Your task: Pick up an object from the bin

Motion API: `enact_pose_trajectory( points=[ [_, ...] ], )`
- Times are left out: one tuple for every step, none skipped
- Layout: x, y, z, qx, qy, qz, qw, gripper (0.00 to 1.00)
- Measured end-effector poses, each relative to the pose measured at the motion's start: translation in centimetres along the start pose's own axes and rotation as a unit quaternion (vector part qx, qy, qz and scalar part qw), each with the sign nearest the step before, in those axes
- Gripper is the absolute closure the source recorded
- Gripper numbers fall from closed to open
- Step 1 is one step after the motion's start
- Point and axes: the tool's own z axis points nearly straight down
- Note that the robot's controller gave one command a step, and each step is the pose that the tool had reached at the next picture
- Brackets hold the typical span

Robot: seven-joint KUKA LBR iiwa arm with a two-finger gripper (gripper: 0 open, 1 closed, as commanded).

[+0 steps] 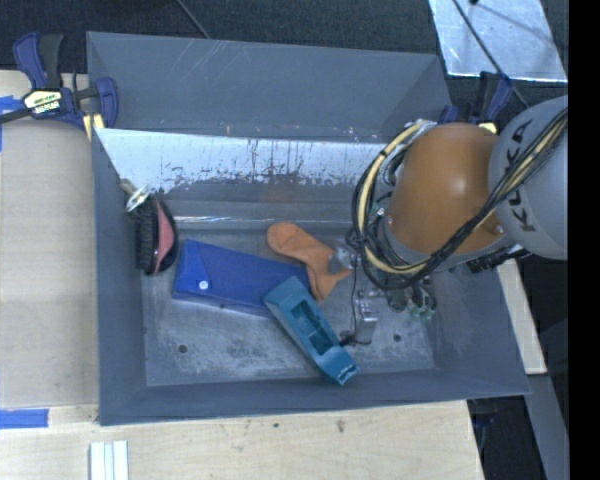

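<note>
My gripper (362, 315) hangs low over the right part of the bin floor. Just to its left lies a light blue plastic tool (308, 327), set diagonally, its lower end close to the gripper. An orange-tan soft piece (302, 249) with a rounded head lies up and to the left of the gripper, its narrow end pointing toward it. I see nothing held by the gripper.
A flat dark blue pouch (223, 277) lies in the middle of the floor, partly under the light blue tool. A black brush with a pink side (153, 233) leans at the left wall. The arm's orange cover and cables hang above the gripper at the right.
</note>
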Motion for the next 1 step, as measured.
enact_pose_trajectory(
  points=[
    [-0.18,0.0,-0.46,0.0,-0.0043,0.0,1.0,0.0]
  ],
)
